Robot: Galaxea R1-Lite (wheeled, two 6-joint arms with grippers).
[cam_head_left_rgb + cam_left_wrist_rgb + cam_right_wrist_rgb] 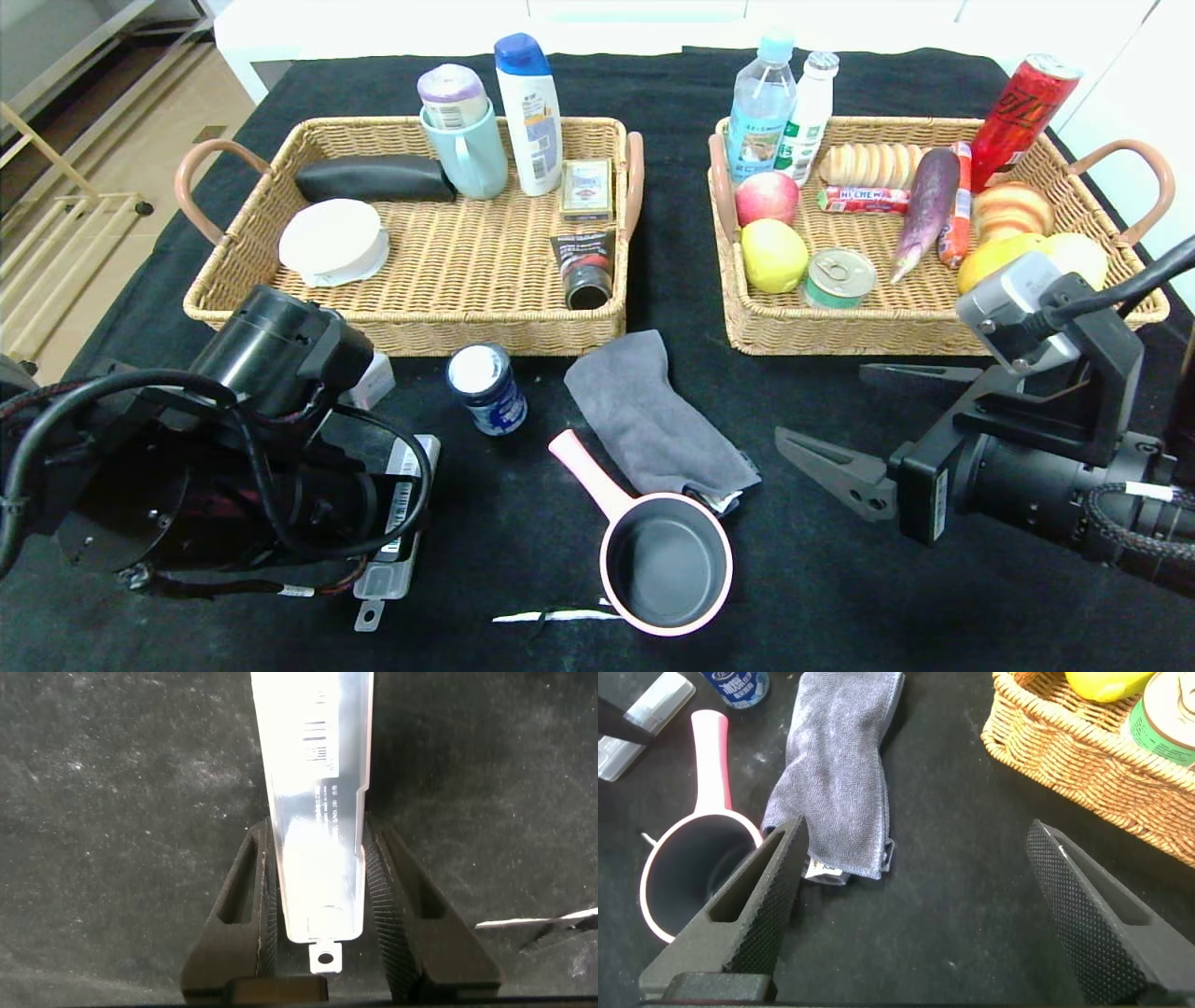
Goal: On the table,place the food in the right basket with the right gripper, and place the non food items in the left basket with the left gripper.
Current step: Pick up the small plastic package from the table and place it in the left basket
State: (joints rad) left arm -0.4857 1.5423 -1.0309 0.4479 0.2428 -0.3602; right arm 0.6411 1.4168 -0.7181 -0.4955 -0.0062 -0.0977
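Note:
My left gripper (320, 831) is shut on the translucent slim plastic case (316, 793), low over the black table (822, 579) at the front left. In the head view the arm hides those jaws and only the case's end (397, 527) shows. My right gripper (822, 406) hangs open and empty in front of the right basket (934, 329), with bare cloth between its fingers (766, 896). The blue jar (485, 387), the grey cloth (649, 415) and the pink saucepan (665, 560) lie between the arms. The green-labelled tin (838, 276) sits inside the right basket.
The left basket (448, 271) holds a black pouch (373, 177), a white round box, a mug, a shampoo bottle and a tube. The right basket is crowded with bottles, fruit, bread and a red can (1022, 107). A white strip (560, 615) lies by the saucepan.

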